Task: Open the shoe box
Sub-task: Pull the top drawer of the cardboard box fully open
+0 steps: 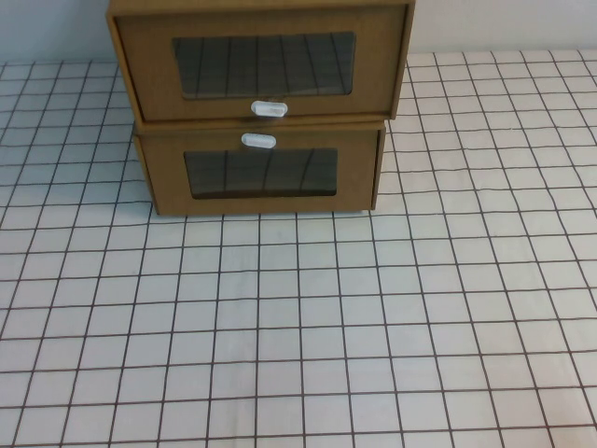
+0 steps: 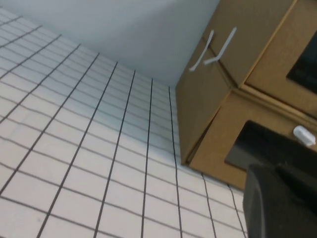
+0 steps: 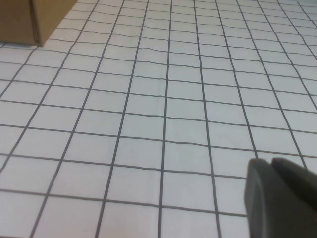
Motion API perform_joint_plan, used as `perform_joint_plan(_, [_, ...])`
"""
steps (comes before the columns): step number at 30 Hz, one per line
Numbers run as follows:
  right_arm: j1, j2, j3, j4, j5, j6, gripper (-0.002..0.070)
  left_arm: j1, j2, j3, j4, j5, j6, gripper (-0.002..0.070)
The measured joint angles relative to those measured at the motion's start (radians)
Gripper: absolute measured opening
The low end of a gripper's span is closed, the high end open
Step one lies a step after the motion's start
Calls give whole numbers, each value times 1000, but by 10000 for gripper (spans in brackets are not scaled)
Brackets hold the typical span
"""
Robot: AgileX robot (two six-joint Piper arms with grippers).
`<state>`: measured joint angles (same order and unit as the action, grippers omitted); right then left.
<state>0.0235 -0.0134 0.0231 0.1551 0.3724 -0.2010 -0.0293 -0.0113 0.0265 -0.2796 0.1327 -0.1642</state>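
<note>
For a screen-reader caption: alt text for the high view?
Two closed, windowed brown boxes are stacked at the back of a gridded table: the upper shoe box on the lower shoe box. Neither hand shows: the left hand is off to their left, the right hand to their right.

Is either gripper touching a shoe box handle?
No: the upper handle and lower handle stand free; the left gripper hovers near the lower shoe box, the right gripper, shut, over the table.
</note>
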Motion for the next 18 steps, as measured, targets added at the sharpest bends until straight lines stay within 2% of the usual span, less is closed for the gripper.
perform_joint_plan(7, [0, 0, 0, 0, 0, 0, -13, 0, 0, -5, -4, -48, -43, -2])
perform_joint_plan(11, [0, 0, 0, 0, 0, 0, -13, 0, 50, -124, -11, 71, -42, -2])
perform_joint_plan(18, [0, 0, 0, 0, 0, 0, -13, 0, 399, -500, -14, 386, 155, -2])
